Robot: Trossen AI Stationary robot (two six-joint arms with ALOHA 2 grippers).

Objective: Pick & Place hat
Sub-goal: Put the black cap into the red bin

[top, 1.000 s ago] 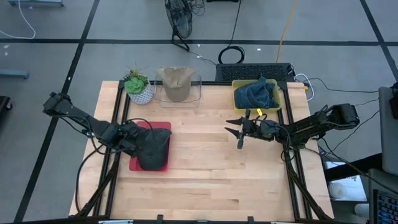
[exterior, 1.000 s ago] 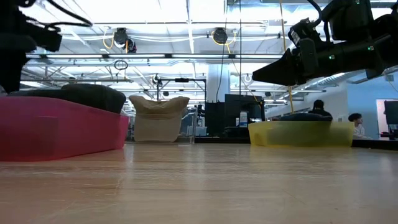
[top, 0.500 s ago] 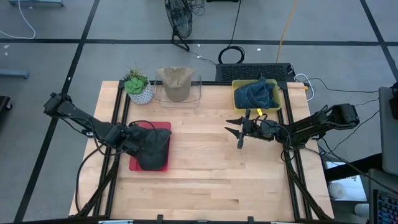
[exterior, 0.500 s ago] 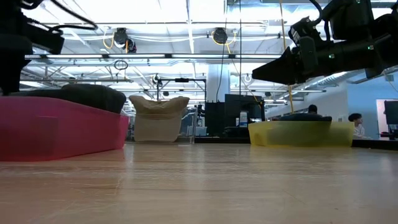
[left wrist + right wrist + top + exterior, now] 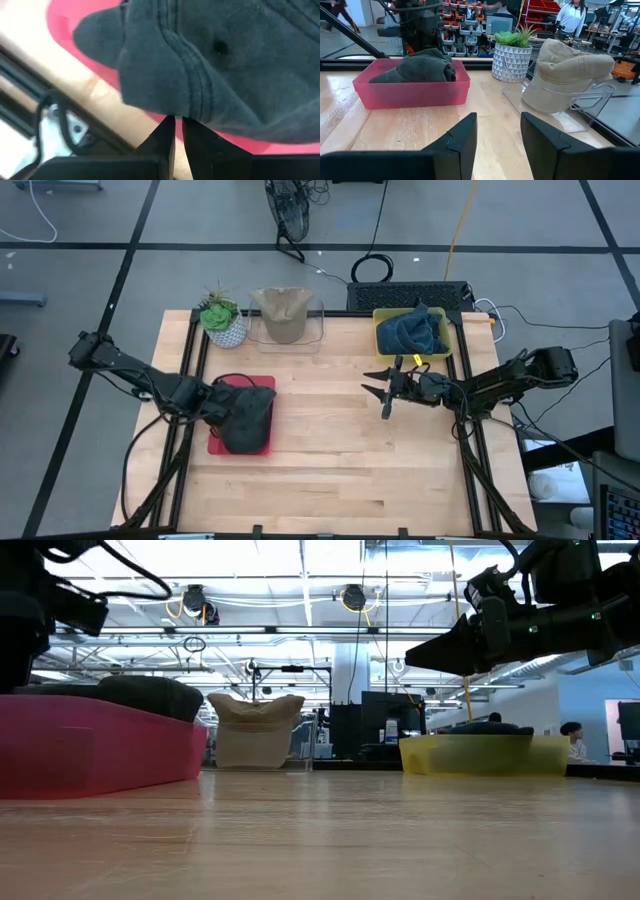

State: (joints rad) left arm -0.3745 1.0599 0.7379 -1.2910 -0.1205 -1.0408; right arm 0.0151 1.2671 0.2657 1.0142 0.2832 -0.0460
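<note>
A dark grey hat lies crumpled in a red tray on the table's left half, resting on the tray's floor. My left gripper points down at the hat's left edge, its fingers nearly together on that edge. My right gripper hovers level over the table's middle right, open, facing the tray and holding nothing. In the low view the hat bulges above the tray's wall. My left gripper pinches the dark grey hat's stitched edge between its two fingertips, coming from above and pointing down. Whether one layer or several is caught, I cannot tell. The hat lies slack in the red tray.
A beige hat sits in a clear holder at the far edge, beside a potted plant. A yellow bin at the far right holds a blue hat. Bare wood stretches across the near half.
My left gripper has rolled a little about its own axis over the tray's left side, staying on the hat's edge. The hat has kept its place in the tray.
</note>
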